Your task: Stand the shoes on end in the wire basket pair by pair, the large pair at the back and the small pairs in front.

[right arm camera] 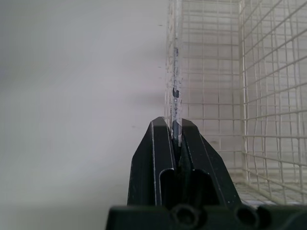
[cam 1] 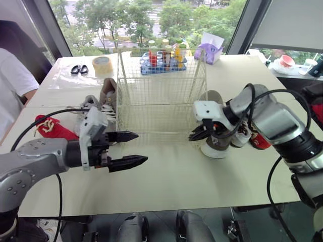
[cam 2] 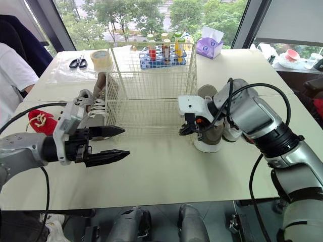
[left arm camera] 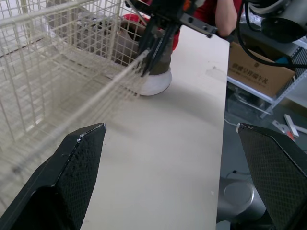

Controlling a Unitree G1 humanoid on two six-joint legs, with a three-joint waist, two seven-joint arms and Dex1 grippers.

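Basket-steadying looks to be the step in hand. In the head view the right claw [cam 1: 195,135] is closed tight on the top rim at the near right corner of the wire basket [cam 1: 161,93], which stands empty on the worktop [cam 1: 166,184]. The left claw [cam 1: 142,147] hovers spread wide, holding nothing, with the basket just beyond its tips.

Counted: one basket. Two grey sneakers [cam 1: 104,101] lie together beyond the left claw, and one small red shoe [cam 1: 52,129] lies out beside its wrist. One olive shoe [cam 1: 217,145] with a white sole sits directly behind the right claw. More footwear is half hidden by that arm, a second red shoe [cam 1: 260,141] among it, so the full tally is uncertain.

In the left wrist view the fingers [left arm camera: 72,167] stand far apart over bare worktop. Ahead of them the right claw pinches the basket's corner, with the olive shoe just behind it.

In the right wrist view both fingers meet on the basket's top rim, and the mesh runs away from the tips.

I judge the pinch should be low and firm so the basket neither tips nor slides. The free left claw should fetch the large pair first, for the back.
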